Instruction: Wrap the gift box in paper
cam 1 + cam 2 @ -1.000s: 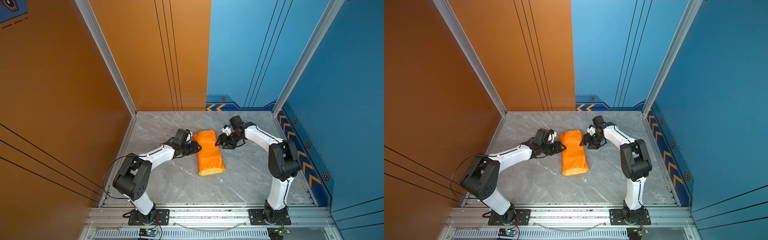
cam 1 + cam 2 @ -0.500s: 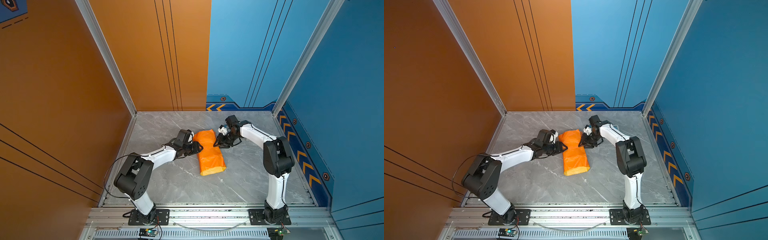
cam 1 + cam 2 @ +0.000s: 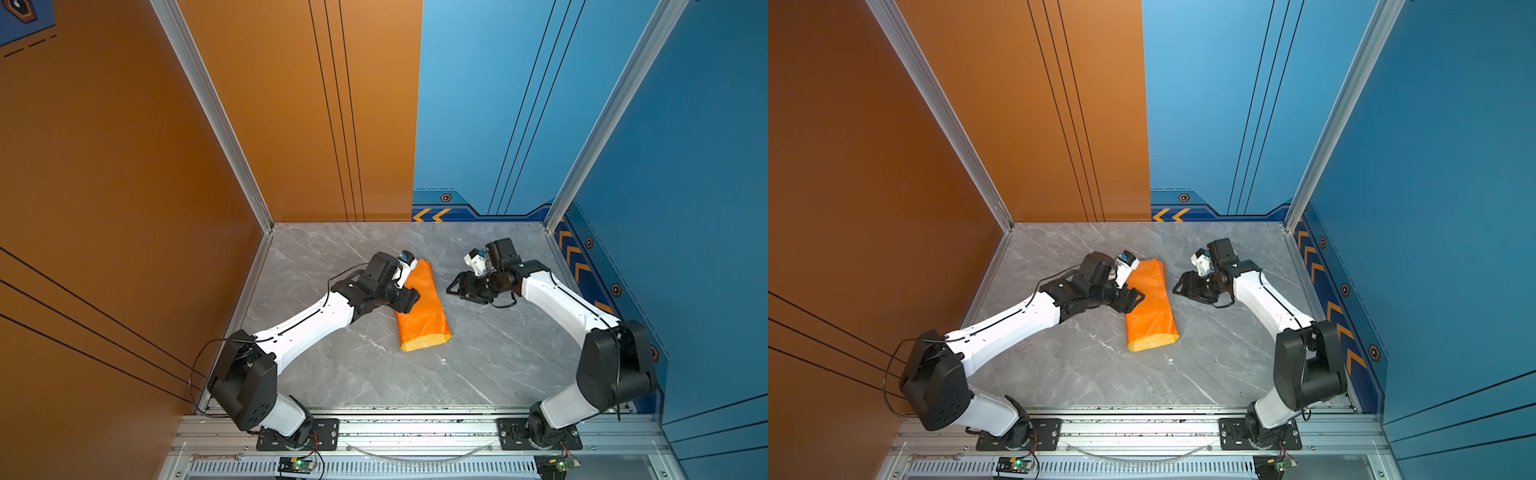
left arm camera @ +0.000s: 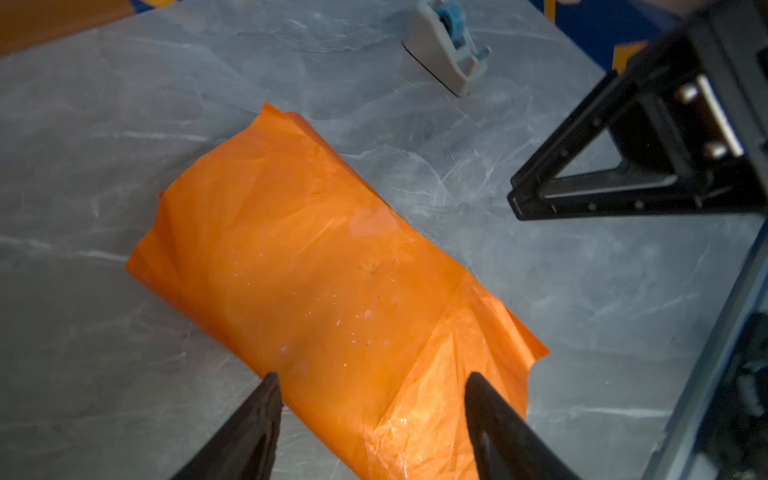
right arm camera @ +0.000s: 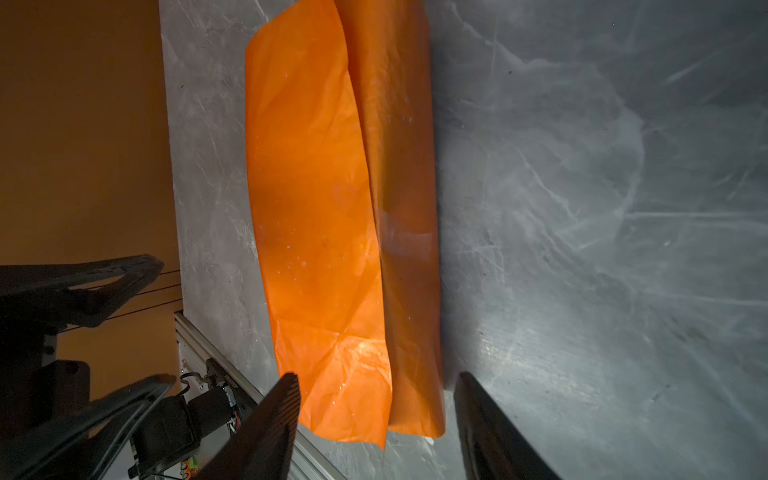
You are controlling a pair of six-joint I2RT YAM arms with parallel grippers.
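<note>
Paper (image 3: 424,316) sits mid-bench (image 3: 374,374), rolled into a long orange bundle running from 12 to 6 o'clock, leaning a touch toward 5. The box cannot be seen, only paper. The 6 o'clock end gapes a little and a pale yellow rim shows there. In the right wrist view one long edge laps over the other along the bundle's length.

Left claw (image 3: 409,301) is in at the bundle's 9 o'clock side, over its long edge. Its fingers (image 4: 253,424) stand apart with paper below them and nothing pinched.

Right claw (image 3: 453,289) hangs at 3 o'clock, tips pointing at the bundle, with a strip of bare bench between them. Its fingers (image 5: 270,424) are spread too, holding nothing.

Tape dispenser (image 4: 444,50) shows in the left wrist view only, beyond the bundle's far corner and well apart from it.

Room to move: bare bench lies wide at 6 o'clock toward the rail, and more at 12 toward the back wall. Both long sides are crowded by arms.
</note>
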